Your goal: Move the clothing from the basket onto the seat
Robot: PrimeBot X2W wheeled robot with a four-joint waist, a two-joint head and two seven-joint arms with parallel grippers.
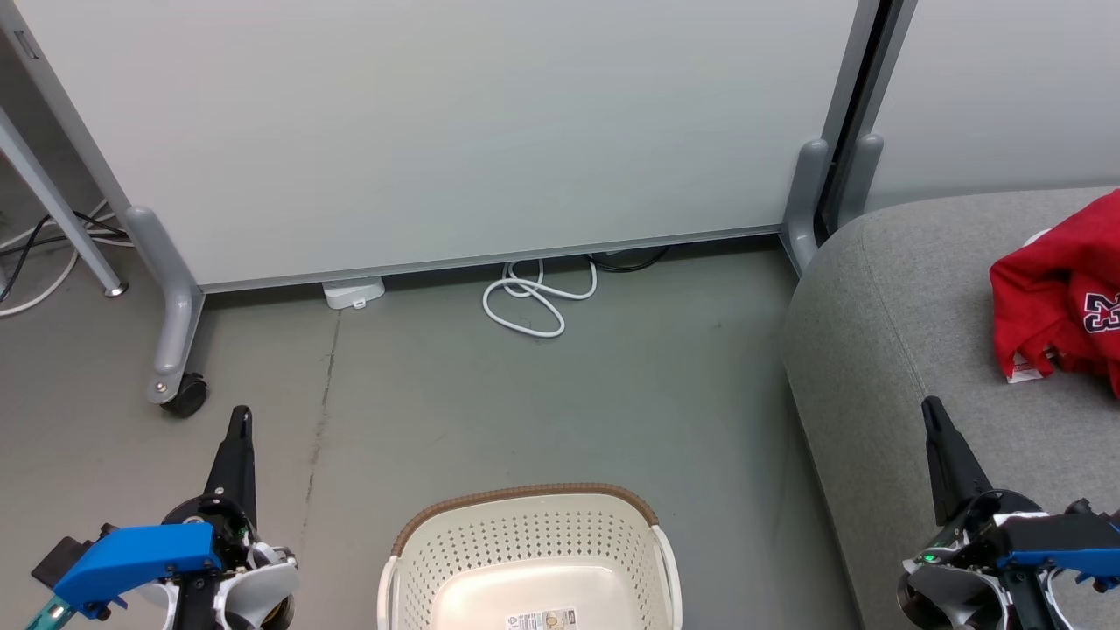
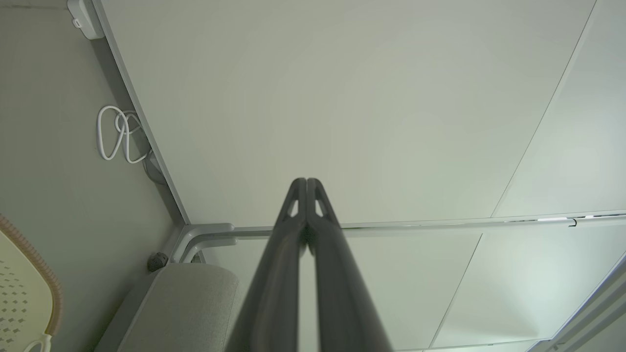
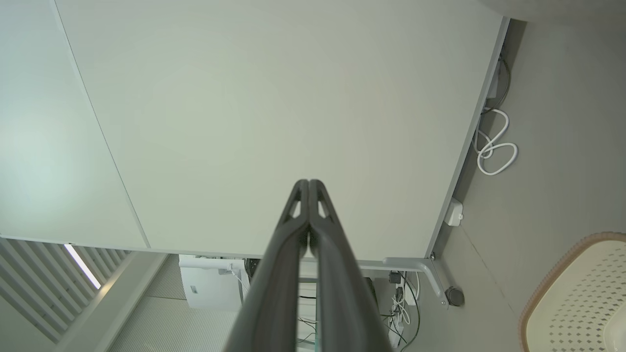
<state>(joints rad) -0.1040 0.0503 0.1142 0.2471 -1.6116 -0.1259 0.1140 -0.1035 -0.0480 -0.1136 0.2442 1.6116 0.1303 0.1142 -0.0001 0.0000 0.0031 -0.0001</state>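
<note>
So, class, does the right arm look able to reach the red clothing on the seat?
Probably yes: only bare seat lies between the right gripper and the clothing, though its jaws are shut.

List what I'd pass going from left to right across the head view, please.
left gripper → cream laundry basket → grey sofa seat → red jersey

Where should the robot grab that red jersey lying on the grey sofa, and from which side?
Probably pinch the red jersey at the raised fold on its left edge, from above, with the right end effector: it lies crumpled on the seat on that side, and bunched fabric stands up.
</note>
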